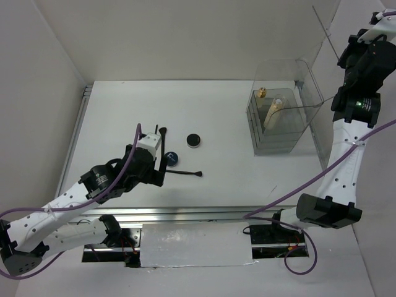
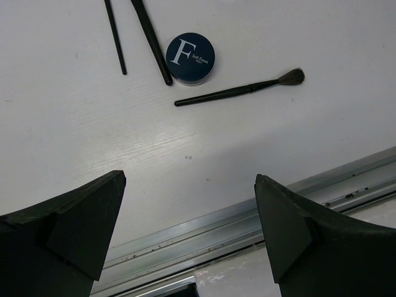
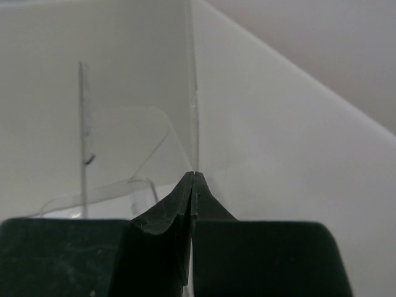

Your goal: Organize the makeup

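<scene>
**Left jaws spread wide over loose brushes; two tubes stand in clear box**

On the white table (image 1: 235,179), the left gripper (image 2: 189,179) hangs with its jaws at full spread and nothing between them, its fingertips toward the left half of the table. The wrist view shows bare table under the fingers and a metal rail (image 2: 247,223) at the table's near edge. Beyond the fingertips in that view lies the dark-blue compact (image 2: 190,57), lid up and marked with a large letter F. A brush (image 2: 241,91) lies flat just beside the compact, bristles pointing right in that view. A thicker black handle (image 2: 151,40) runs along the compact's left rim, though the pictures do not show whether the two touch, and a slim black stick (image 2: 115,37) lies apart to its left. From overhead, the black compact (image 1: 194,140) sits alone, farther back and to the right of the blue one. Well apart, at the right rear of the table, the clear box (image 1: 307,86) holds a gold-capped beige tube (image 1: 262,94) and a second beige tube (image 1: 274,111), the latter leaning. The right gripper (image 3: 193,176) is raised high beside the right wall (image 3: 297,136), above the box's upper edges, its fingers pressed together on the thin edge of the box's clear lid
</scene>
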